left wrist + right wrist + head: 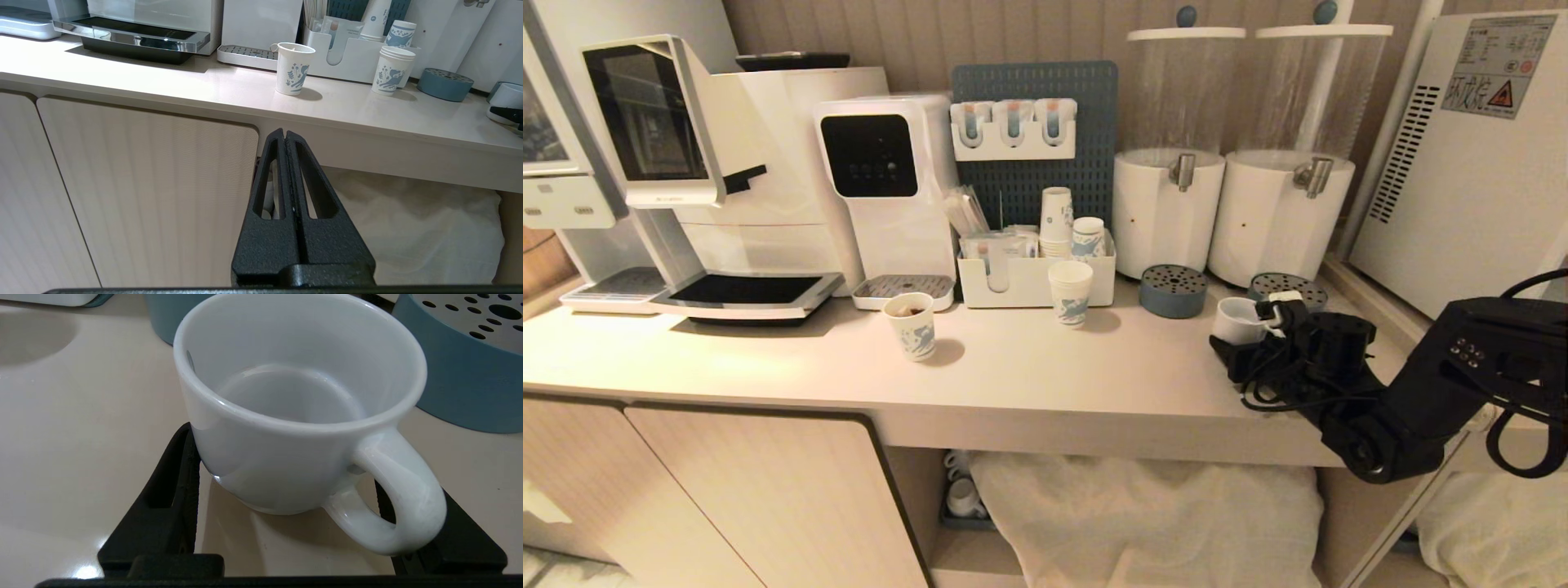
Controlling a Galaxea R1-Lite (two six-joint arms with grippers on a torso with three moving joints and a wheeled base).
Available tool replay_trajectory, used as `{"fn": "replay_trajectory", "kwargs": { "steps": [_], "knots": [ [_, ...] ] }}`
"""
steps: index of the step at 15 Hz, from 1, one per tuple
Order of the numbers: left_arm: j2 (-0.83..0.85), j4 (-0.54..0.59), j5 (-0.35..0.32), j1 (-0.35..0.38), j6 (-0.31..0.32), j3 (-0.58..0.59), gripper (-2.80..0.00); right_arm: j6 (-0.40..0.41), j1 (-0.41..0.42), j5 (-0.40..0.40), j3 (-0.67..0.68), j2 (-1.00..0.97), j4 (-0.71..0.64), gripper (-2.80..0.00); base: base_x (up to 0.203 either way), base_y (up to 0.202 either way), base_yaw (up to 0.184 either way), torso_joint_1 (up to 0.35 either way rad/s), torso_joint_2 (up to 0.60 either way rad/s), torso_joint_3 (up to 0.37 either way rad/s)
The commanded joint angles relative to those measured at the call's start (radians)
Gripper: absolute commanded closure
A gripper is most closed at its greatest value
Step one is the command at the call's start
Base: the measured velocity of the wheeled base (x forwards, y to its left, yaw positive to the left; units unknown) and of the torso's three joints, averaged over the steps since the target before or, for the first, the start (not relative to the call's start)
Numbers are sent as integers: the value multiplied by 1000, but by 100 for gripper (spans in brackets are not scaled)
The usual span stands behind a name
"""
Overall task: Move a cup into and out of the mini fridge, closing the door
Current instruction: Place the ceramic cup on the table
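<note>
Right pincer [286, 490] wide, both fingers against cup [298, 416], gripping it on counter [81, 437]; handle faces wrist. Left pincer [284, 136] closed, empty, below counter edge.

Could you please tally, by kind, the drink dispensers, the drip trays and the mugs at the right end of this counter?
Tall clear-topped white drink dispensers: 2
Round blue-grey perforated drip trays: 2
Small white ceramic mug with a loop handle: 1
Total: 5
</note>
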State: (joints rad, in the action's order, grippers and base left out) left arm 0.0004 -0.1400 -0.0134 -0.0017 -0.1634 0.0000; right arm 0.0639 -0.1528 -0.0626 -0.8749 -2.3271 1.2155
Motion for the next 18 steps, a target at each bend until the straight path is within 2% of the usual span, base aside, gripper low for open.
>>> {"fn": "replay_trajectory", "kwargs": {
  "steps": [1, 3, 9, 10, 18],
  "knots": [
    [-5, -1, 0, 0, -1, 40, 0, 3, -1, -19, -12, -28, -11, 0, 0, 0, 0, 0, 0, 0],
    [-5, -1, 0, 0, -1, 40, 0, 17, -2, -75, -49, -66, -17, 0, 0, 0, 0, 0, 0, 0],
    [-5, -1, 0, 0, -1, 40, 0, 17, -2, -85, -65, -89, -33, 0, 0, 0, 0, 0, 0, 0],
    [-5, -1, 0, 0, -1, 40, 0, 19, -2, -86, -64, -84, -47, -280, 0, 0, 0, 0, 0, 0],
    [-5, -1, 0, 0, -1, 40, 0, 16, -2, -72, 7, -28, -39, -280, 0, 0, 0, 0, 0, 0]
  ]
}}
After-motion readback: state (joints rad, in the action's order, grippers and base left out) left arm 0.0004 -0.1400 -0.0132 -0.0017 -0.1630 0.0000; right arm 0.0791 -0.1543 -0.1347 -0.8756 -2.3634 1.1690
